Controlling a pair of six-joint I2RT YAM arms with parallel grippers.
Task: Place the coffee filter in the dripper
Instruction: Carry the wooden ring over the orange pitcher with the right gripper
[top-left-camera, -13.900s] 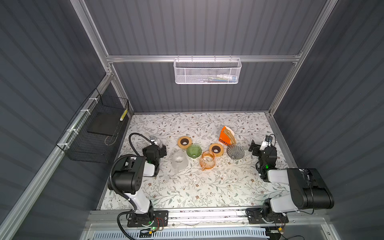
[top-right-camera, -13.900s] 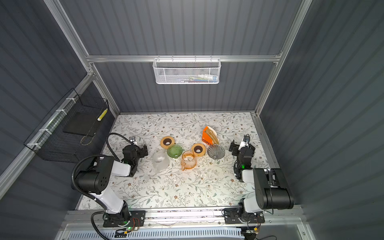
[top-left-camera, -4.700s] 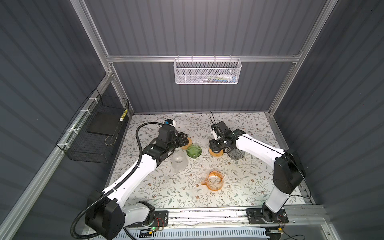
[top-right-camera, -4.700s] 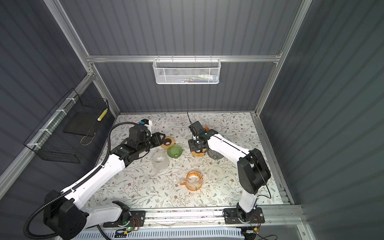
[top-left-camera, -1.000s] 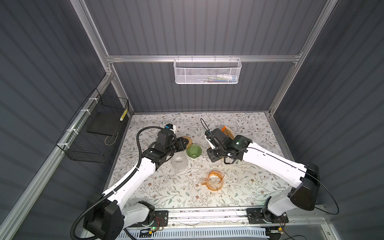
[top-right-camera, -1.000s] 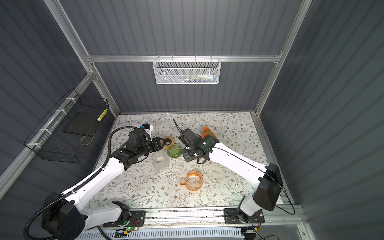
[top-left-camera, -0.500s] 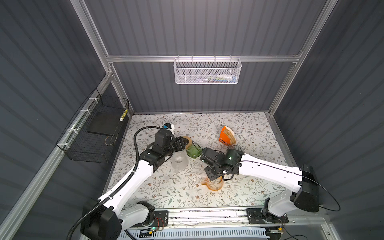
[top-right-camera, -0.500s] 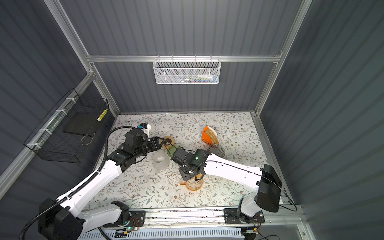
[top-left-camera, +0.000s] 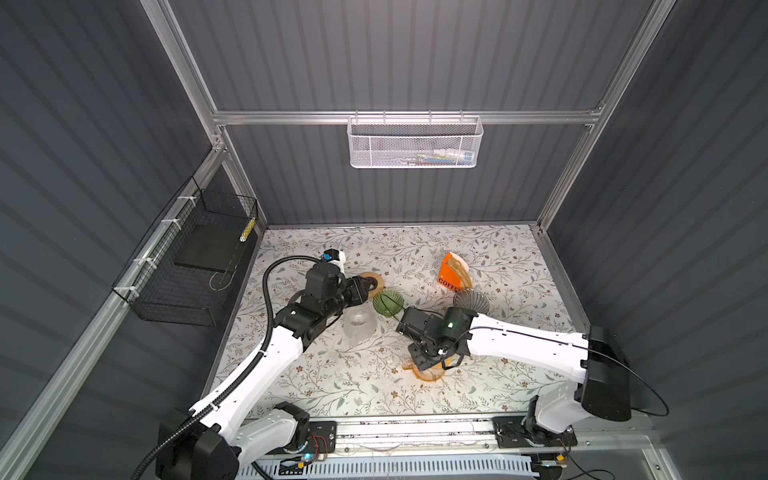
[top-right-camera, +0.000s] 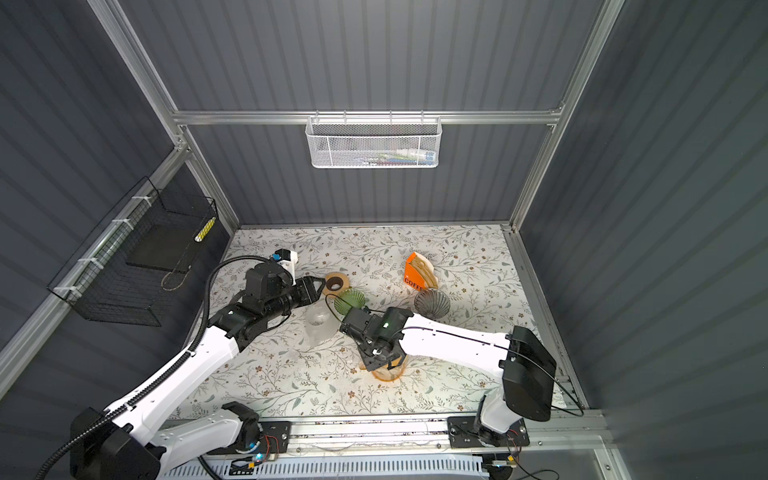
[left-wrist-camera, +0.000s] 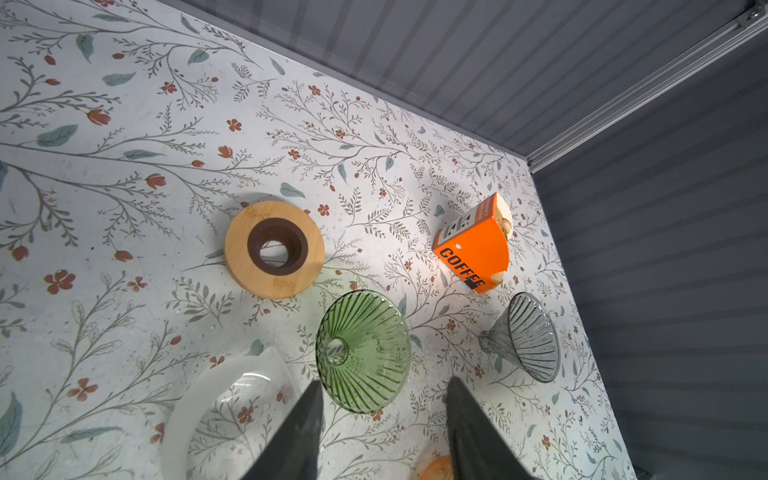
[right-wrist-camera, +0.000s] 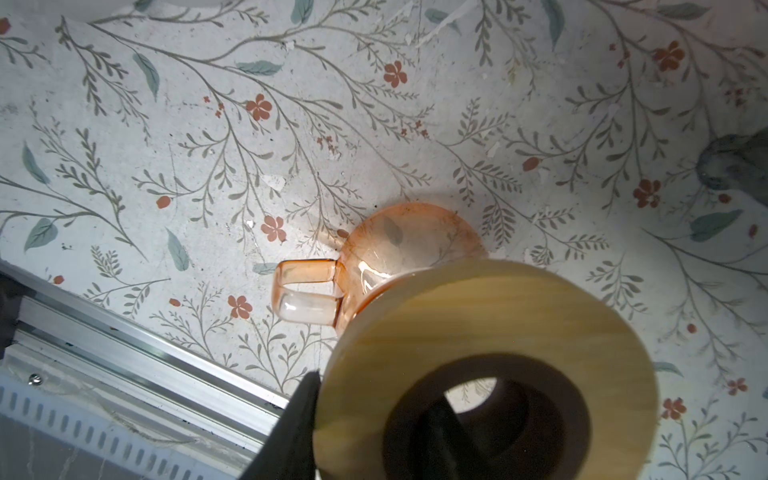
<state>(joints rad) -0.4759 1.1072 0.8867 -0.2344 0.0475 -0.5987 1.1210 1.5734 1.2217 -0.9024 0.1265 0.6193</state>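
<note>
Since the earlier frames the right arm has been brought over the flowered table (top-left-camera: 328, 374), from the far right of the green dripper (top-left-camera: 387, 303) to its near right. The right gripper (right-wrist-camera: 370, 419) is now held above the orange glass server (right-wrist-camera: 407, 245), which stands at the near right of the green dripper. Its jaws are clamped on a wooden ring (right-wrist-camera: 490, 332), with one finger outside the rim and one inside the dark hole. The ring is kept level, probably so that it can be laid on the server's mouth as a seat for a dripper. The left gripper (left-wrist-camera: 384, 382) is held just left of the green dripper with its jaws apart and nothing between them, apparently so that this dripper can be taken next. A clear glass vessel (top-left-camera: 359, 326) is seen just near-left of the green dripper. The orange filter box (left-wrist-camera: 473, 245) lies to the far right of the green dripper, and the coffee filters (left-wrist-camera: 505, 224) are seen inside its open end, so no filter has been taken out yet. A grey dripper (left-wrist-camera: 523, 336) is laid on its side to the right of the green dripper, and a second wooden ring (left-wrist-camera: 274, 249) rests just behind the green dripper to the left.
</note>
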